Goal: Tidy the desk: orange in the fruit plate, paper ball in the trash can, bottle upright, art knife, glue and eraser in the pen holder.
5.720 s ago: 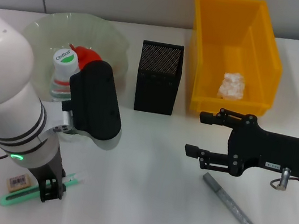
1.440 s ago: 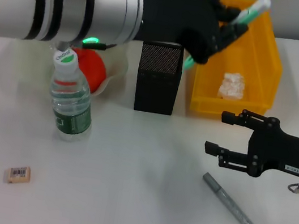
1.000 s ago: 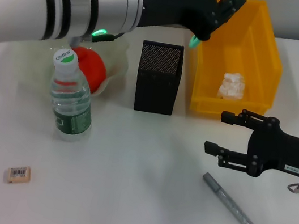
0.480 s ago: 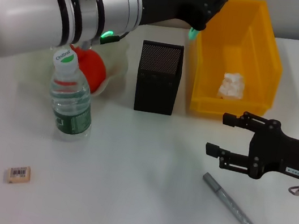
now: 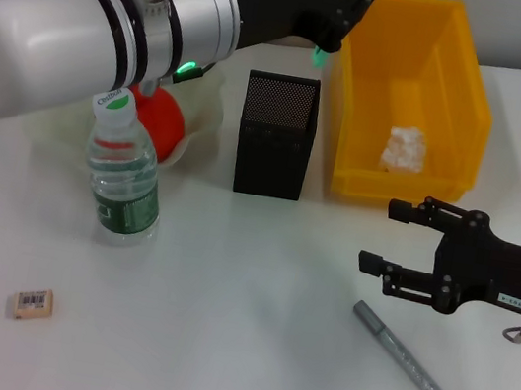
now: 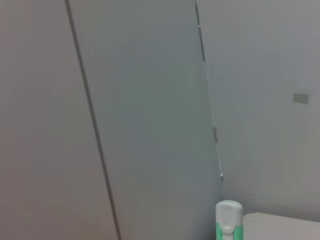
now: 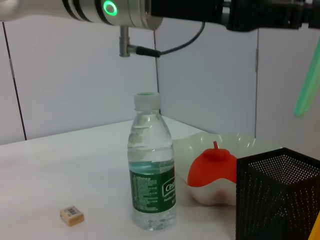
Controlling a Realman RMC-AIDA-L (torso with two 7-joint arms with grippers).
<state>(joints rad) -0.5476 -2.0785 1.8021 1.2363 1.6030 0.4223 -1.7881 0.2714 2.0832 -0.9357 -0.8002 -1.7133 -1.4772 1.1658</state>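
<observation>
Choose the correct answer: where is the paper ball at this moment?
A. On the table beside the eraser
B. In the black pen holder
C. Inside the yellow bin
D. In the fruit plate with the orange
C: the white paper ball lies on the floor of the yellow bin, apart from the black pen holder and the eraser.

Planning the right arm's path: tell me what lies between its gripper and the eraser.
Head view: bare table between right gripper and eraser.
</observation>
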